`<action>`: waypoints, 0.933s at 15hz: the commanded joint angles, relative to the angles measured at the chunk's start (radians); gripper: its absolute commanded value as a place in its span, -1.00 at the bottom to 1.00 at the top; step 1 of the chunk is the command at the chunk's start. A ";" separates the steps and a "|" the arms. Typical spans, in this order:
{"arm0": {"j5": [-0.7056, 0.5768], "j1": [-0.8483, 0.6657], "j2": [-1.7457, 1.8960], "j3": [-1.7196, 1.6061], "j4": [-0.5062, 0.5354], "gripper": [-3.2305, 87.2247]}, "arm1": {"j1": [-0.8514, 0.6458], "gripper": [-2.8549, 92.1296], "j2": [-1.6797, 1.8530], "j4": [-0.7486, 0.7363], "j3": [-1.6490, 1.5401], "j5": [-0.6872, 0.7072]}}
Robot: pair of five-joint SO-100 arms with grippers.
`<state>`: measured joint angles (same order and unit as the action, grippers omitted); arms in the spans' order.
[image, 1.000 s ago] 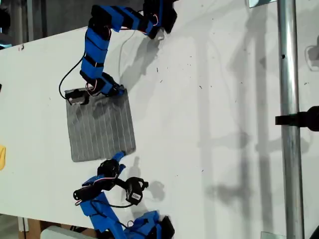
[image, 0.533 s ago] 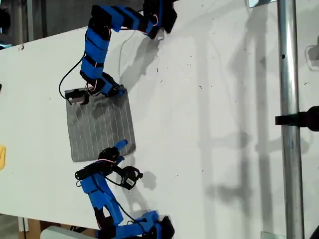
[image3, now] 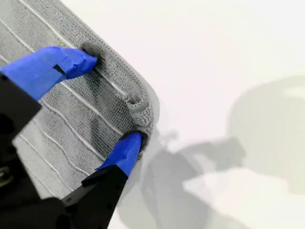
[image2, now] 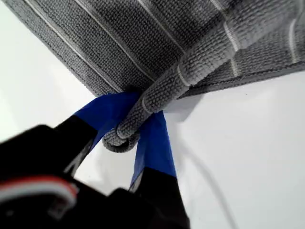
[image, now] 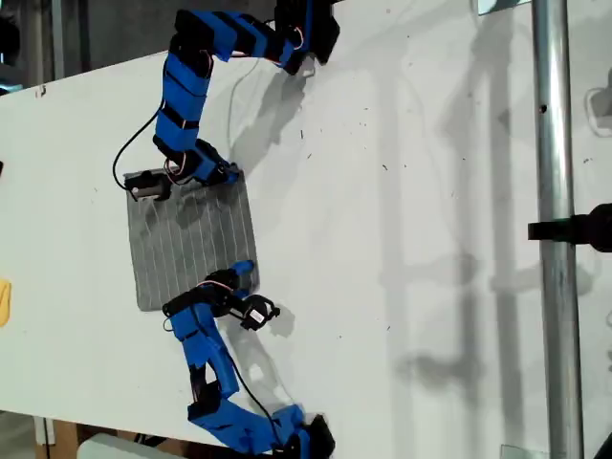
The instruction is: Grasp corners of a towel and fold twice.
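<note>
Claw-wise, your second claw (image3: 113, 100) has swung in over the last second. It now sits wide open, one finger on the towel (image: 191, 239) and one at its edge, with a corner (image3: 136, 105) between them. Your first claw (image2: 126, 129) hasn't moved and stays pinched on the far corner, which it has bunched up. The rest of the towel lies flat on the counter (image: 402, 210). Looks like you just need to close the second claw, then start the first fold.

towel (image: 191, 244): 1
blue arms: 2
my first gripper (image2: 127, 136): 1
my second gripper (image3: 112, 102): 1
white table (image: 402, 220): 1
metal pole (image: 555, 239): 1
yellow object (image: 4, 301): 1
</note>
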<state>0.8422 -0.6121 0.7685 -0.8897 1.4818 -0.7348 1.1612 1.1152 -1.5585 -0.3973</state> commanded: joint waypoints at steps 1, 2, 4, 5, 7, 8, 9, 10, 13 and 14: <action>0.025 -0.035 -0.006 0.025 0.061 -0.56 | 0.009 -0.95 0.002 0.000 0.021 -0.011; 0.032 -0.037 -0.006 0.020 0.067 -0.92 | 0.011 -0.95 0.002 -0.003 0.023 -0.011; 0.026 -0.014 -0.005 0.023 0.069 -0.99 | 0.011 -0.95 0.002 -0.003 0.023 -0.011; 0.038 -0.005 0.005 0.025 0.069 -0.99 | 0.012 -0.95 0.002 -0.002 0.021 -0.011; 0.075 0.018 0.041 0.023 0.097 -0.99 | 0.035 -0.95 0.009 0.017 0.020 -0.038; 0.101 0.032 0.066 0.021 0.124 -0.99 | 0.069 -0.95 0.032 0.028 0.008 -0.058; 0.107 0.060 0.110 0.005 0.137 -0.99 | 0.109 -0.95 0.060 0.051 -0.003 -0.095; 0.112 0.104 0.172 -0.021 0.144 -0.99 | 0.163 -0.95 0.103 0.069 -0.023 -0.135; 0.179 0.239 0.377 -0.153 0.169 -0.99 | 0.360 -0.95 0.270 0.114 -0.140 -0.288; 0.218 0.281 0.454 -0.239 0.163 -0.99 | 0.440 -0.95 0.327 0.132 -0.173 -0.351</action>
<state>1.0186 -0.3973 1.0707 -1.0615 1.6276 -0.3881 1.3622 1.2180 -1.7165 -0.6734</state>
